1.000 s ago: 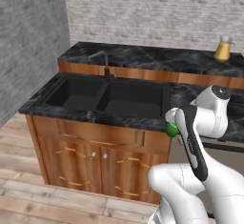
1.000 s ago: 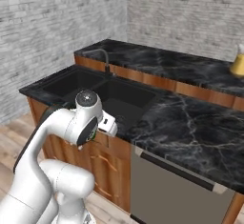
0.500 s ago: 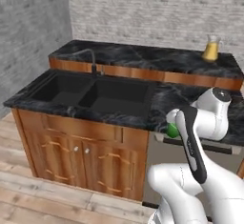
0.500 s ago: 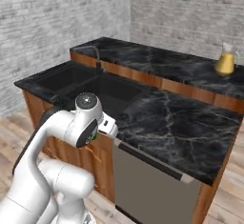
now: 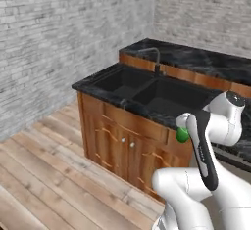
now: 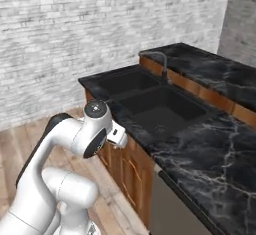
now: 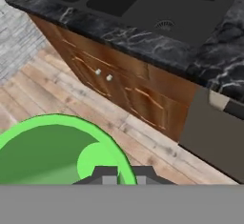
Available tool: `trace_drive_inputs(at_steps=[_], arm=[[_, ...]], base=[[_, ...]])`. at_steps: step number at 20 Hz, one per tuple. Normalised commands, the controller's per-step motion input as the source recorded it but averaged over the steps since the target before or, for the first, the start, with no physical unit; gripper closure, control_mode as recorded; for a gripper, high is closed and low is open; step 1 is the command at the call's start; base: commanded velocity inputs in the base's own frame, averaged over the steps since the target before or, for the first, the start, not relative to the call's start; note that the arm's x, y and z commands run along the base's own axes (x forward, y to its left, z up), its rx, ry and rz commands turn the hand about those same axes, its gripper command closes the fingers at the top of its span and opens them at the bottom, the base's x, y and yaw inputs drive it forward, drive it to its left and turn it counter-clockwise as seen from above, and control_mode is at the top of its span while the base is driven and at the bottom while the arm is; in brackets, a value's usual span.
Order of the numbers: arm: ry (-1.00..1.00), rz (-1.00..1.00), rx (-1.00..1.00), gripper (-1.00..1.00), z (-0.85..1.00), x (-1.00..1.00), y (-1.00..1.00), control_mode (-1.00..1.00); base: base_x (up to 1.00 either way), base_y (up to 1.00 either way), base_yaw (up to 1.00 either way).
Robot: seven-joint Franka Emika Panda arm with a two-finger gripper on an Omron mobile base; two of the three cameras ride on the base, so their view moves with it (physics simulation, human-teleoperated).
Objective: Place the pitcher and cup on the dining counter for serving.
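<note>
Cup in transit, carried past the sink cabinet.
Robot's gripper (image 7: 118, 172) is pinched tight on the rim of the small bright green tapered cup (image 7: 57, 149), held above the wooden floor (image 7: 62, 99); next, I reckon, it must reach the raised black marble dining counter (image 6: 210, 71) and set it upright there.

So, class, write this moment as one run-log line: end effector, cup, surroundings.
end effector: shut on cup | cup: held above the wooden floor | sink: ahead | dining counter: behind sink
</note>
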Motion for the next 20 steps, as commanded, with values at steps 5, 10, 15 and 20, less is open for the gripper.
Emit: trace_drive_inputs(at_steps=[5,10,15,20], arm=[[0.00,0.00,0.00,1.00,0.00,0.00,0.00,1.00],[0.00,0.00,0.00,1.00,0.00,0.00,0.00,1.00],[0.00,0.00,0.00,1.00,0.00,0.00,0.00,1.00],[0.00,0.00,0.00,1.00,0.00,0.00,0.00,1.00]], base=[[0.95,0.00,0.50],[1.00,-0.16,0.33],[0.82,-0.29,0.28],[1.00,0.36,0.09]])
